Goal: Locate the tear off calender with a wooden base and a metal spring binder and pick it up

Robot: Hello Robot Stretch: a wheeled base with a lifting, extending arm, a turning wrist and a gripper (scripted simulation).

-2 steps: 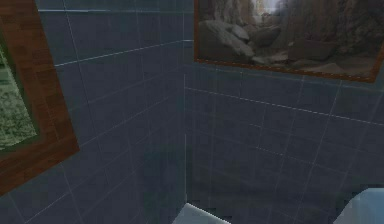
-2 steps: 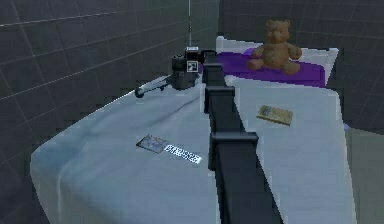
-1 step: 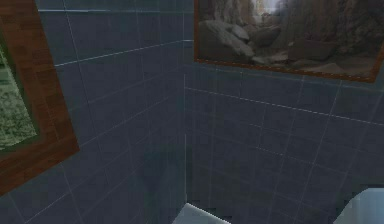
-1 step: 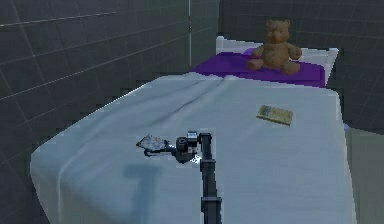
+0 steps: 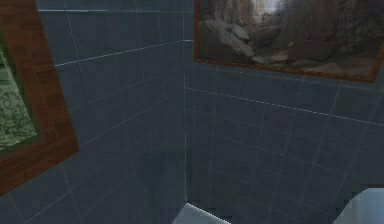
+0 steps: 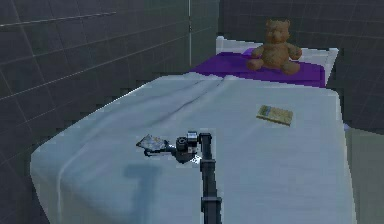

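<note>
In the arm side view a small flat tan and greenish thing (image 6: 274, 114) lies on the white bed (image 6: 120, 130), toward its far right part; I cannot make out what it is. The dark arm (image 6: 208, 190) rises from the bottom edge over the bed. At its end are the white marker squares, and left of them the gripper (image 6: 152, 145) with its thin fingers over the sheet. The gripper stands well to the left of and nearer than the tan thing. I cannot tell whether it holds anything.
A brown teddy bear (image 6: 275, 47) sits on a purple pillow (image 6: 240, 66) at the bed's head. Dark tiled walls stand behind and left of the bed. The forward view faces a blue tiled wall corner (image 5: 186, 100) with two framed pictures (image 5: 290, 35) (image 5: 25, 105).
</note>
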